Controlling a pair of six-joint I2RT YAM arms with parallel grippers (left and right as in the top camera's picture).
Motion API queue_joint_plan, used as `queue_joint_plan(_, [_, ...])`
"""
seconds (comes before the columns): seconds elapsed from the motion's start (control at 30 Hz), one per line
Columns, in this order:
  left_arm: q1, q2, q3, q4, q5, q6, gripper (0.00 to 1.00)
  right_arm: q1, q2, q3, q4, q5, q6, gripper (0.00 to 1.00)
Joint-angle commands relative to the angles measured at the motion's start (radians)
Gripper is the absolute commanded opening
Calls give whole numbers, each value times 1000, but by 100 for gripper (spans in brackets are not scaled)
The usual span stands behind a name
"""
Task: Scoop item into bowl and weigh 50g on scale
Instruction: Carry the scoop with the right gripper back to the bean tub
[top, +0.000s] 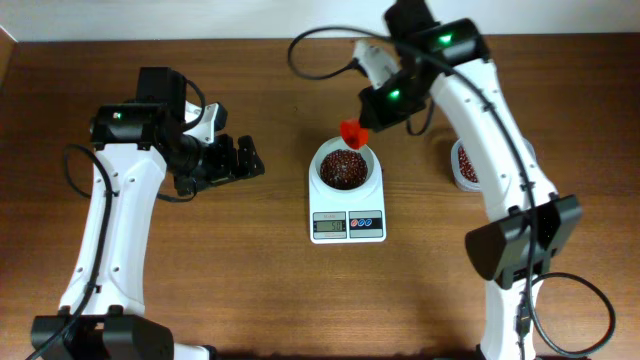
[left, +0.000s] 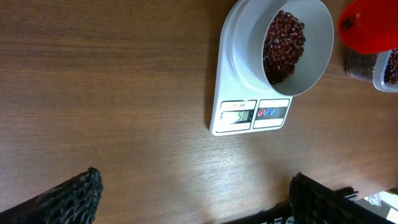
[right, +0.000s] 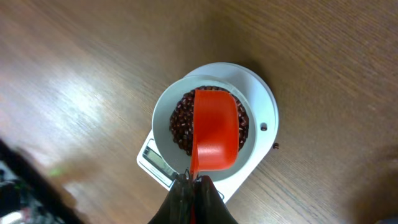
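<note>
The white bowl (top: 321, 170) stands on the white scale (top: 347, 226) at mid-table, and a heap of dark red-brown beans (top: 343, 168) lies in it. My right gripper (top: 367, 122) is shut on the handle of a red scoop (top: 353, 133), which hangs over the bowl's far rim. From the right wrist, the scoop (right: 215, 134) covers part of the beans (right: 181, 121), and its inside is hidden. My left gripper (top: 250, 160) stands open over bare table to the left of the scale, holding nothing. The scale's display (left: 239, 116) seems to read 50.
A clear tub (top: 463, 165) holding more beans sits right of the scale, partly behind my right arm. The wooden table's far edge runs along the top of the overhead view. Both arm bases stand at the near edge.
</note>
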Motion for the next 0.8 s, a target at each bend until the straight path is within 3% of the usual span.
queue_joint_plan(0.0, [-2,7,-4,2,7,-2,99,-121,-15,18,-29,-192,13,4])
queue_joint_plan(0.2, [-2,7,-4,2,7,-1,99,-449,-15,18,-166,-196,12,4])
queue_joint_plan(0.33, [-2,7,-4,2,7,-1,99,-592,-15,18,-235,-51,13,4])
queue_joint_plan(0.43, [-2,7,-4,2,7,-1,99,-620,-15,-2,-229,98,63,4])
queue_joint_plan(0.77, [-2,7,-4,2,7,-1,99,-568,-15,-354,68,109,65,4])
